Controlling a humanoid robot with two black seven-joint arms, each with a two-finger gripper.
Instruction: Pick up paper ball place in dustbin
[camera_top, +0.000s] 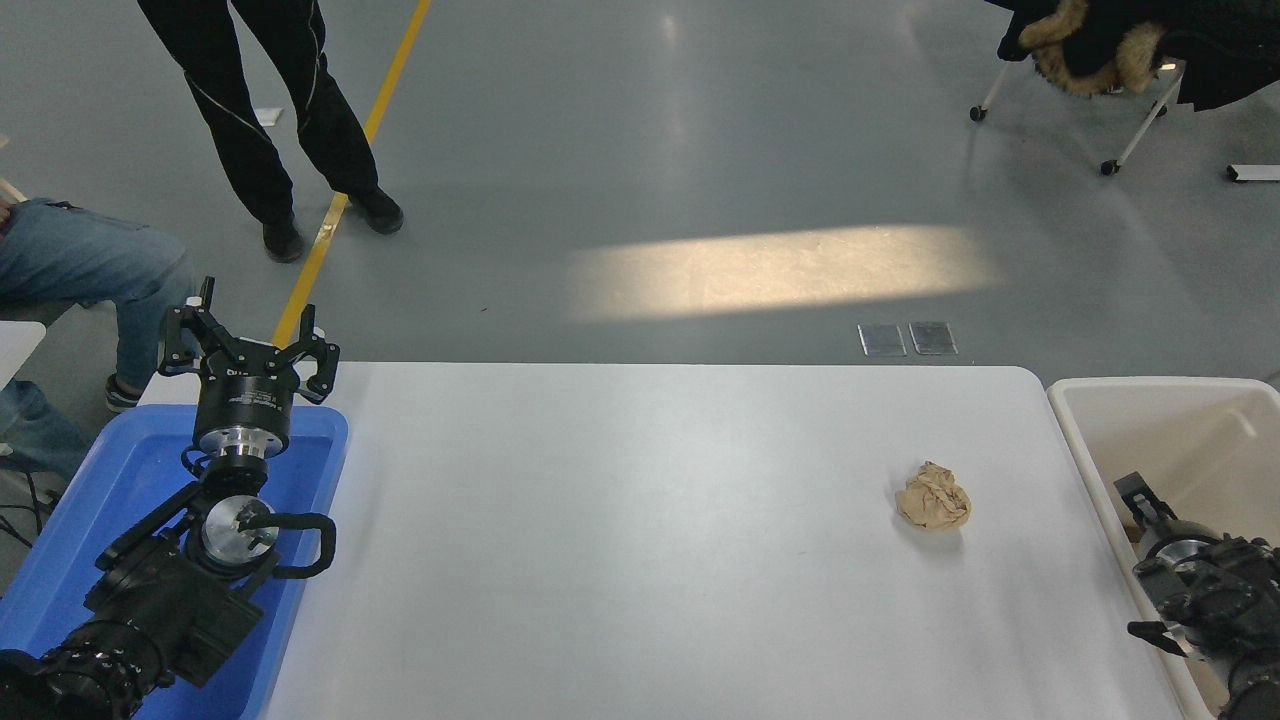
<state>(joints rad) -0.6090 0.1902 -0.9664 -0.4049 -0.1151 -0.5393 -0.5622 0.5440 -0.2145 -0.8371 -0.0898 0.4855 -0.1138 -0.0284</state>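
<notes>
Tan-brown kraft paper, scrunched into a creased lump: that's the paper ball (933, 496), sitting alone on the white table (640, 540) in the right-centre of the frame, nothing touching it. It's roughly round, no real long axis to line up with, so approach angle shouldn't matter much.

Just right of it, off the table's right edge, is the dustbin (1075, 440), a big cream-white rectangular plastic tub with rounded corners and a thick rim. The black right gripper (1135, 492) pokes in at the lower right, hanging over the tub's inside rather than over the table. So the ball lies to the left of it and slightly up-frame, near but clearly apart, with the tub's rim in between. Only a bit of the gripper shows, and I honestly can't tell if it's spread or closed.

The other arm is way off at the lower left, parked over a shallow bright-blue plastic tray (140, 480), its left gripper (250, 345) splayed wide with nothing in it. It's well apart from the ball, so my guess is the right arm takes this one: swing left over the rim, drop, grab, come back.
</notes>
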